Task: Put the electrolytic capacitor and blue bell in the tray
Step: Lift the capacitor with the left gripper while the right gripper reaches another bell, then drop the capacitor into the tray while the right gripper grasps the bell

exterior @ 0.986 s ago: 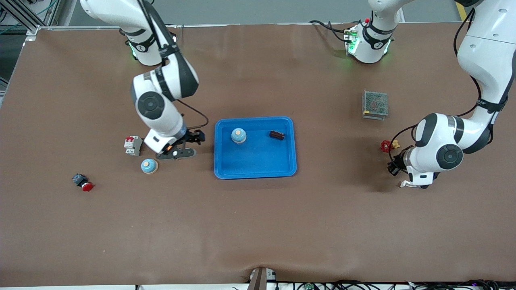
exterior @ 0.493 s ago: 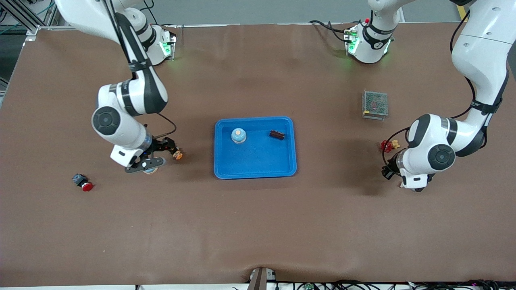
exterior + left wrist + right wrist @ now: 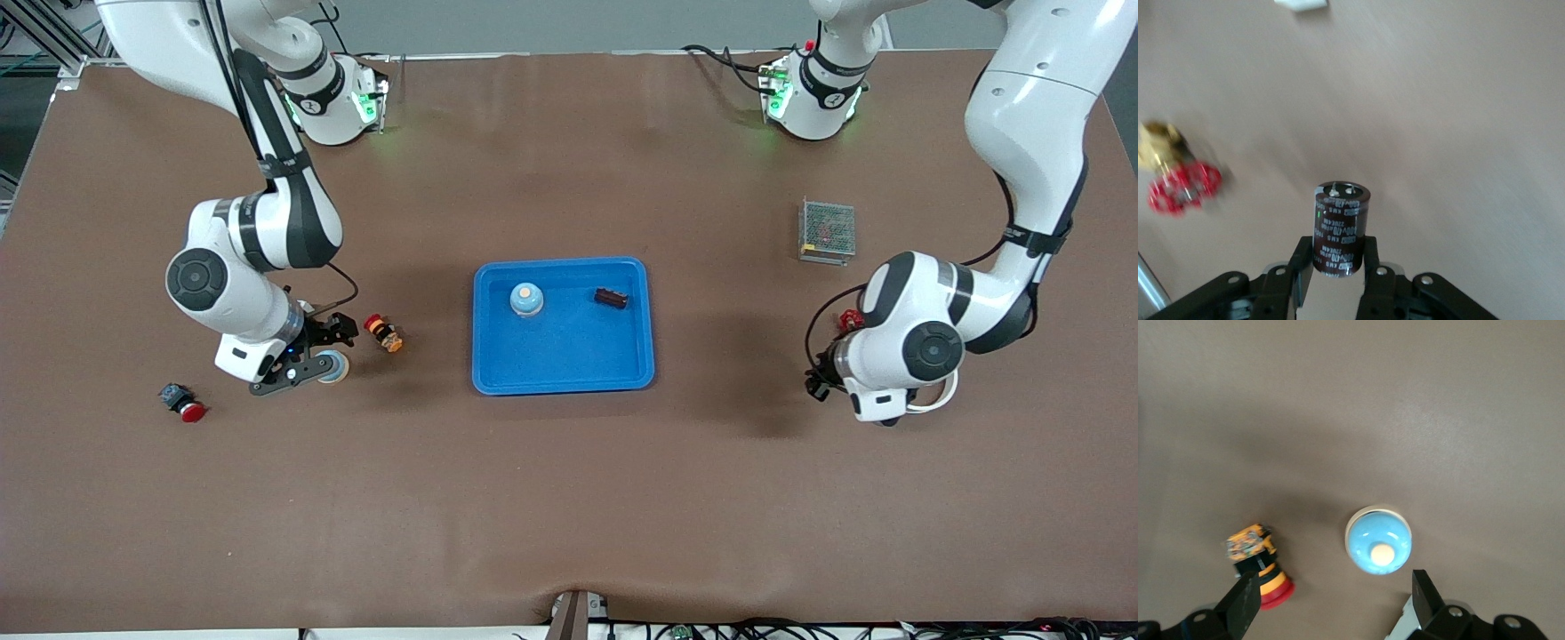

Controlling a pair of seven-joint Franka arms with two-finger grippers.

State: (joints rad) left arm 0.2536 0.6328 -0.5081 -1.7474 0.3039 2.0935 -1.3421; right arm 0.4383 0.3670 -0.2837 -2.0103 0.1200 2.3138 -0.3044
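Looking at the blue tray (image 3: 562,363) in the middle of the table (image 3: 569,498), you already have one blue bell (image 3: 526,300) and one dark capacitor (image 3: 611,298) lying inside it, apart from each other. Your left tool (image 3: 1339,267) is clenched on a second capacitor (image 3: 1341,229), held upright over bare table well away from the tray toward the left arm's end, near a small red and gold part (image 3: 1175,177). Your right tool (image 3: 1331,600) is spread wide over a second blue bell (image 3: 1378,540), which sits on the table well away from the tray toward the right arm's end, beside a small orange and red button (image 3: 1258,567). Judging from this, the held capacitor awaits carrying to the tray, and that bell is not yet gripped.
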